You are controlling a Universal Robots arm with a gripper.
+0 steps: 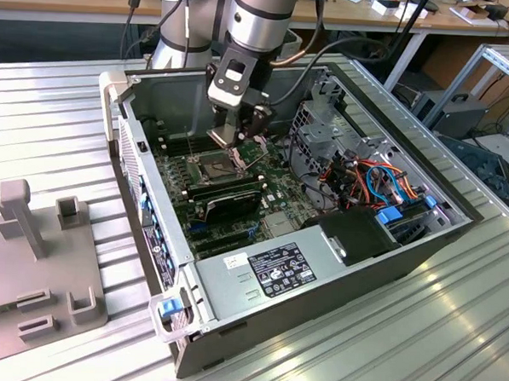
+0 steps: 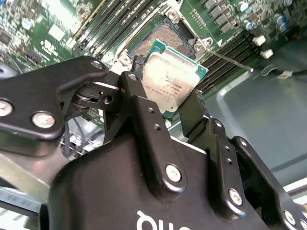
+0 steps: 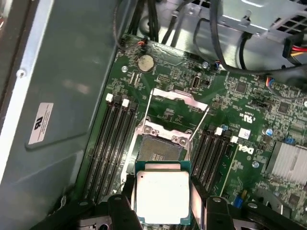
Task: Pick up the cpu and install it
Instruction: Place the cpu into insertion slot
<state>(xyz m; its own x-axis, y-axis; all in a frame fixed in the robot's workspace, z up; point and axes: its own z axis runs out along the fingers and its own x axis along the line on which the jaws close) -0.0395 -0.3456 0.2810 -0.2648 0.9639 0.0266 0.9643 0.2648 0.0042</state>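
The cpu (image 3: 162, 195), a thin square chip with a dull silver top and a green rim, is held by two opposite edges between the black fingers (image 3: 199, 197) of my gripper (image 3: 162, 205). It hangs a little above the green motherboard, just short of the open socket (image 3: 160, 151). The socket's shiny metal frame (image 3: 175, 101) is hinged up and back. In the second wrist view the cpu (image 2: 171, 81) sits tilted between the fingers (image 2: 139, 98) of the gripper (image 2: 168, 103), with the bare socket (image 2: 160, 40) beyond it. In the exterior view the gripper (image 1: 231, 142) reaches down into the open computer case, right over the socket (image 1: 217, 165).
Memory slots (image 3: 112, 143) flank the socket on both sides. A long black expansion card (image 1: 228, 202) lies just in front of the socket. Case walls (image 1: 137, 150), a power supply (image 1: 276, 273), a drive cage with coloured cables (image 1: 366, 175) and a grey fixture (image 1: 37, 264) surround the work area.
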